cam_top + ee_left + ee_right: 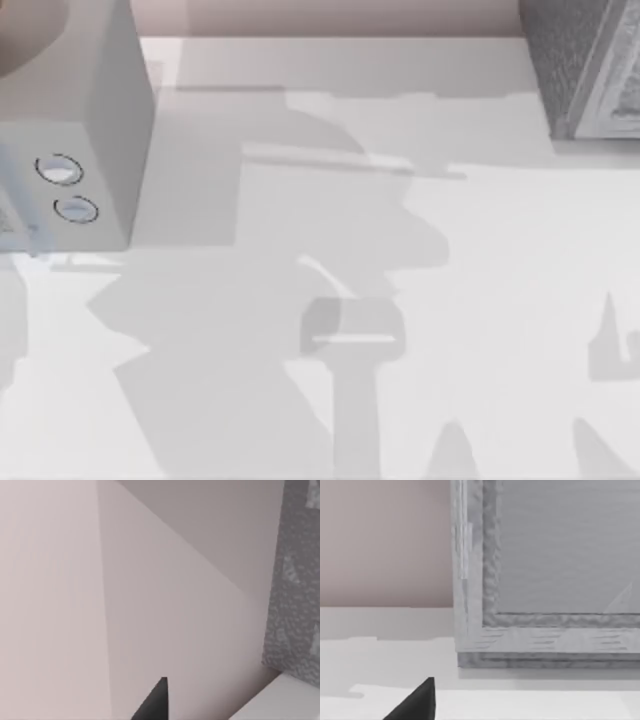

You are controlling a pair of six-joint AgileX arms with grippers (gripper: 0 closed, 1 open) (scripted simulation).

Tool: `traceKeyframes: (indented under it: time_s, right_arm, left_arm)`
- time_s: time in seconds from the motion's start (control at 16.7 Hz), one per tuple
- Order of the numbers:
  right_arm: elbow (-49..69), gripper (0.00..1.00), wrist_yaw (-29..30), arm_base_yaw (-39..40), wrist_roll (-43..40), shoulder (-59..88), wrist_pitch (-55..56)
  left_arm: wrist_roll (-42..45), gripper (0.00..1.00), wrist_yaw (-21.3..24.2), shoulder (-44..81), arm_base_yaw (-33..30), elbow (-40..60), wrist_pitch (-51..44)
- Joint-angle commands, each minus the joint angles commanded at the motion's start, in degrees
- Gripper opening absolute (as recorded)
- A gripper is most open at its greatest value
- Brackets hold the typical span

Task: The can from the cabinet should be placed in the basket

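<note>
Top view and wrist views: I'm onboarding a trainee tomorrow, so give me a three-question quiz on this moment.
1. True or false: the cabinet stands at the table's far right corner in the top view.
2. How many round rings mark the pale box?
3. The right wrist view faces which part of the cabinet? A) its framed panel front B) its top C) its back

Key: 1 true; 2 two; 3 A
</note>
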Motion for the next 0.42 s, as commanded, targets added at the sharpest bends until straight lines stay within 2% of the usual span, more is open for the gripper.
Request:
traceKeyframes:
  time_s: [0.06,0.12,0.42]
  right_arm:
    - [0.0,1.0,0.0,0.0,0.0,0.0,0.0]
    - [0.0,1.0,0.0,0.0,0.0,0.0,0.0]
    - [0.0,1.0,0.0,0.0,0.0,0.0,0.0]
  left_arm:
    - [0.0,0.98,0.0,0.0,0.0,0.0,0.0]
    - [0.0,1.0,0.0,0.0,0.0,0.0,0.0]
    - [0.0,1.0,0.0,0.0,0.0,0.0,0.0]
